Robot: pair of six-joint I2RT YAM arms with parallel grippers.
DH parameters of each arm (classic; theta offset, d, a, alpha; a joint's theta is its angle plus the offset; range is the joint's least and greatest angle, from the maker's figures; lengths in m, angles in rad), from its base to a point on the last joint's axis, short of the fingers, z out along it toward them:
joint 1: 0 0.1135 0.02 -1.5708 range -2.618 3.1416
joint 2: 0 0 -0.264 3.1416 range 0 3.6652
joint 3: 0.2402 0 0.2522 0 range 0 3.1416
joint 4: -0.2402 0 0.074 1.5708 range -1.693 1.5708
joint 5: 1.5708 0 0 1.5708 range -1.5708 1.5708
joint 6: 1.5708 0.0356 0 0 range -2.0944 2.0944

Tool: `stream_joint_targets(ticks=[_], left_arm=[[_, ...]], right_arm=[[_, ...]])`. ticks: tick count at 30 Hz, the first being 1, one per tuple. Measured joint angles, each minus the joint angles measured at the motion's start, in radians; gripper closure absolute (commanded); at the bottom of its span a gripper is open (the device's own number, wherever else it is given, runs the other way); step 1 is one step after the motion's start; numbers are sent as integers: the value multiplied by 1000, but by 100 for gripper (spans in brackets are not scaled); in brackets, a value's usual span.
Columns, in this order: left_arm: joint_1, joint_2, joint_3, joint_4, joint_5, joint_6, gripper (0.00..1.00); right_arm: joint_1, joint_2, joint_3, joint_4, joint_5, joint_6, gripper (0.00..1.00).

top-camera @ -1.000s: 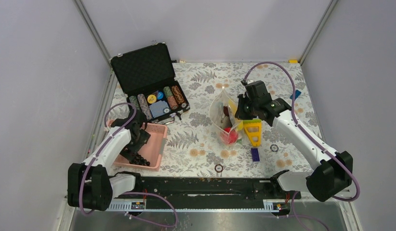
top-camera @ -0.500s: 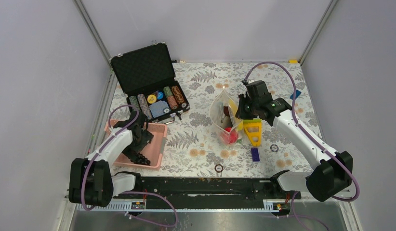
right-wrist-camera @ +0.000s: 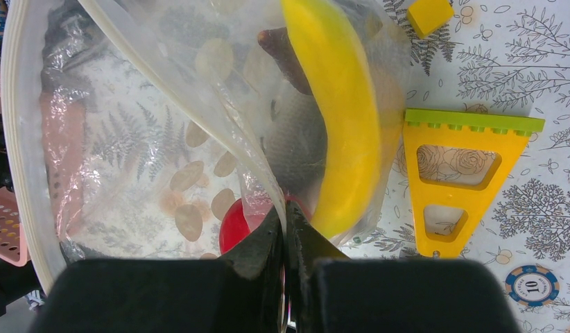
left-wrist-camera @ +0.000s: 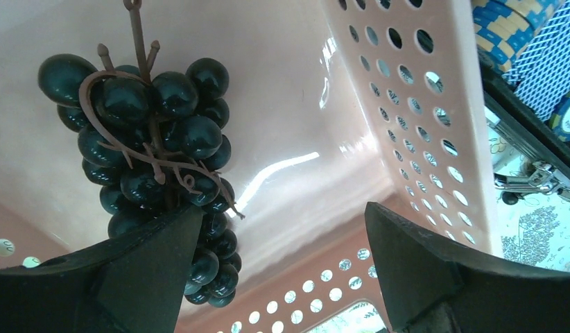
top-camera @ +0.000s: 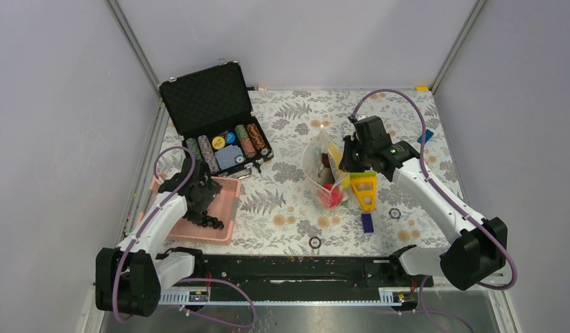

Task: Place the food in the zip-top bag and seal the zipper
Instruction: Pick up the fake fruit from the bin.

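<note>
My main worry was the grape bunch (left-wrist-camera: 157, 173). It lay on the floor of the pink basket (left-wrist-camera: 407, 125), crowded against one finger of the left gripper (left-wrist-camera: 282, 222) and not centred in the gap. The jaws stood wide with nothing gripped between them. Closing from there, I judged, would nip only the outer berries or the thin brown stem. The bunch could then roll aside or drop on the lift. The other finger sat near the perforated basket wall, so a careless close or tilt might catch the basket and drag it.

The second risk was on the far side. The right gripper (right-wrist-camera: 286, 232) was clamped tight on a fold of the zip-top bag (right-wrist-camera: 130, 139), holding its mouth up and open, and that film looked slippery. If it slid out, the mouth would sag. The banana (right-wrist-camera: 338, 125), leaning beside the grey fish (right-wrist-camera: 296, 149) and red fruit (right-wrist-camera: 235, 227) inside, might spill towards the yellow triangular piece (right-wrist-camera: 469, 173). The zipper (right-wrist-camera: 10, 139) curved open along the mouth edge, unsealed.

In the overhead view the left arm reached forward from its base, its wrist pitched down into the basket near the left edge of the table. The right arm stretched up and inward, its wrist bent over the bag at mid-table. Basket and bag lay well apart, so the carry would be long.
</note>
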Motion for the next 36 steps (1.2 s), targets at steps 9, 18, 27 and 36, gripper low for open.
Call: stream_joint_targets(ticks=[9, 18, 27, 36], left_arm=[[0, -95, 1, -116, -27, -6, 12], [0, -93, 0, -201, -62, -55, 18], [0, -10, -37, -170, -70, -73, 54], [0, -4, -37, -179, -71, -55, 100]], right_arm=[[-5, 7, 0, 1, -10, 0, 94], [-5, 15, 0, 2, -19, 0, 94], [-5, 15, 0, 2, -18, 0, 94], [-5, 15, 0, 2, -18, 0, 94]])
